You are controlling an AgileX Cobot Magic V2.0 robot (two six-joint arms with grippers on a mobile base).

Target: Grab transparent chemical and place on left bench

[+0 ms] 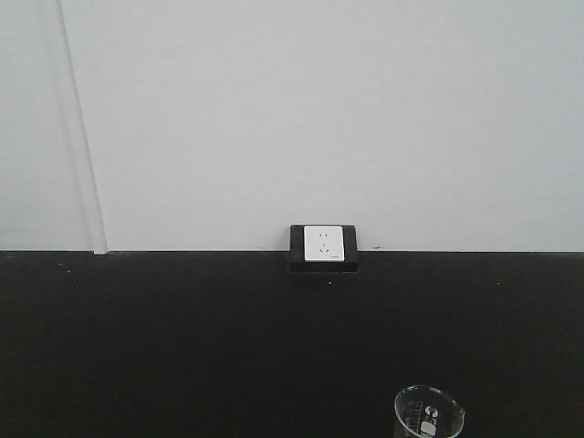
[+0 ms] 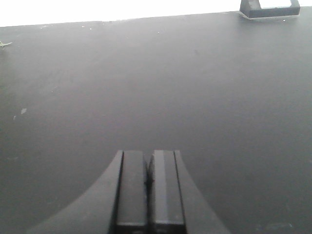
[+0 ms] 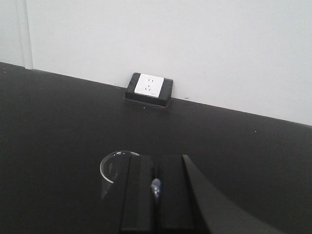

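Note:
My right gripper is shut on a slim translucent whitish thing, the transparent chemical; only a short rounded end of it shows between the pads. The gripper hangs just above and to the right of a clear glass beaker that stands on the black bench. My left gripper is shut with nothing between its fingers, low over a bare stretch of the matte black worktop. Neither gripper shows in the front view, where the beaker's rim sits at the bottom right.
A black box with a white wall socket sits at the back edge of the bench against the pale wall. It also shows as the socket ahead of the right gripper and the socket box at the top right of the left wrist view.

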